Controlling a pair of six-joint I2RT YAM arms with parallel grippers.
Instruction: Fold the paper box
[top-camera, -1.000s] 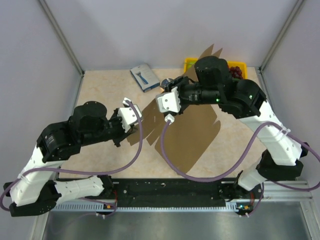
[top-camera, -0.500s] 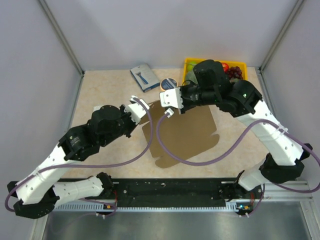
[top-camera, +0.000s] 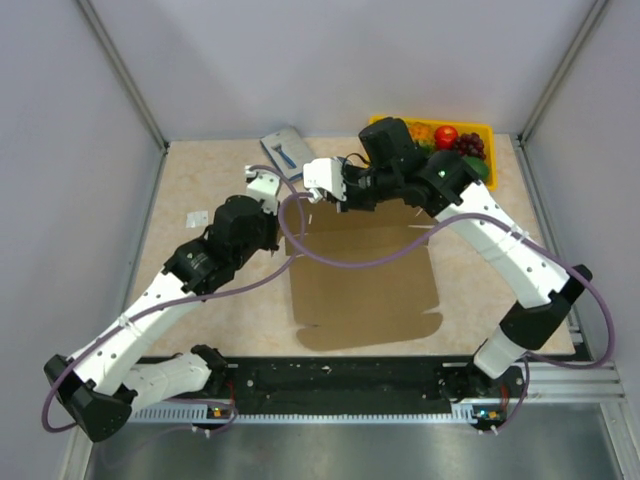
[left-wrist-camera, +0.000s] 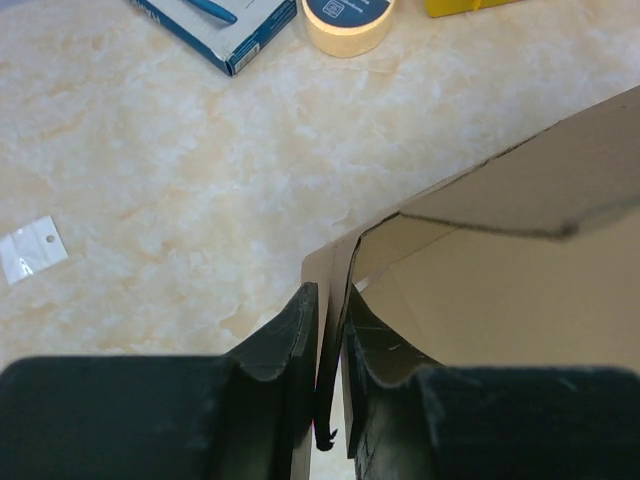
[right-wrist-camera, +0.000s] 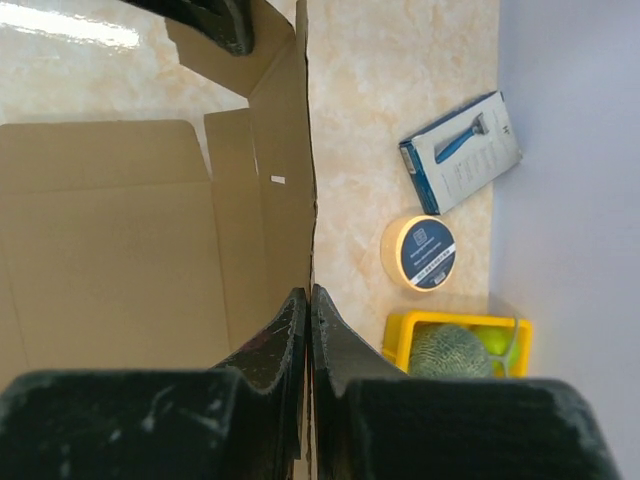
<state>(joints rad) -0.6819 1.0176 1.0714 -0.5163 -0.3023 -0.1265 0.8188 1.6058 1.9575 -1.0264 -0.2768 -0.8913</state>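
Top external view: a brown cardboard box (top-camera: 365, 285), unfolded, lies flat at mid-table between two robot arms, with the flap along its far side lifted upright. The right gripper (right-wrist-camera: 308, 305) is clamped tight on the raised flap's edge. The left gripper (left-wrist-camera: 328, 330) has the flap's corner in a narrow gap between its fingers; whether it actually pinches the card cannot be told.

Risks, as a judgement: if the left hold is loose, the thin card could slip out and the flap drop flat. If the arms pull apart, the card may tear or crease off its score line. Swinging the flap outward could knock the tape roll (right-wrist-camera: 420, 252) just beyond it.

The box is unprinted. A blue-grey packet (right-wrist-camera: 462, 150) shows a razor picture; its text, and the roll's dark label, are too small to read.
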